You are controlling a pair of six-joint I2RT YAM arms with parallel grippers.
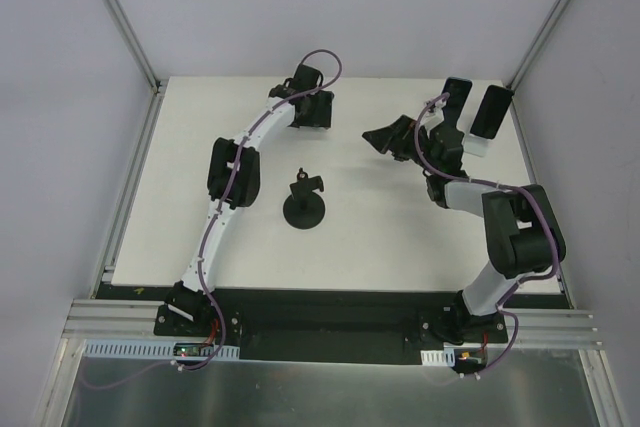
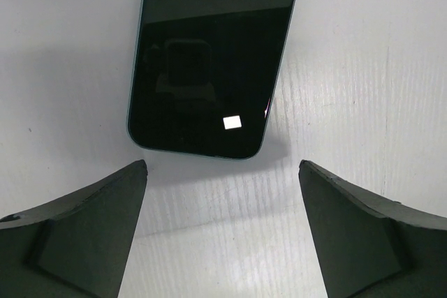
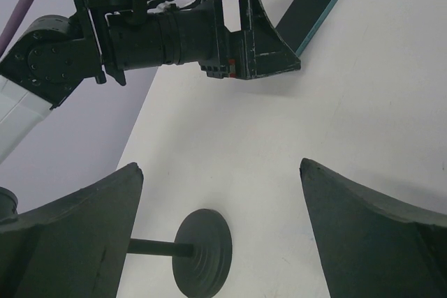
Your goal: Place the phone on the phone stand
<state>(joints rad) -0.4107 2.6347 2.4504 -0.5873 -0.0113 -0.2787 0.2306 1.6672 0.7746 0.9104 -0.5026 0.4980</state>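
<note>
The phone [image 2: 209, 61] lies flat on the white surface [image 1: 400, 237], dark screen up, a thin teal rim showing along its edge and a small bright square of light reflected in the glass; its rounded near end points back at the left end effector [image 2: 222, 172]. From that end effector the phone sits at 12 o'clock, a touch toward 11, just ahead of the fingertips and not between them. Neither finger touches it; there is bare surface between the phone's end and the two dark wedge-shaped fingers. The left end effector is spread wide and has hold of nothing.

From above, the left arm reaches out to the far side of the surface, and the phone stand [image 1: 303, 205] stands upright on its round black base near the middle. The left end effector is at about 12 o'clock from the stand and well apart from it, so the phone is apart from the stand too.

The right end effector [image 3: 220, 165] hangs at roughly 2 o'clock from the stand, pointing across toward the left arm; its fingers are spread as wide as they go, with nothing between them. In its own view the stand's base shows low at 6 o'clock, and the phone pokes out past the left end effector at about 1 o'clock.
</note>
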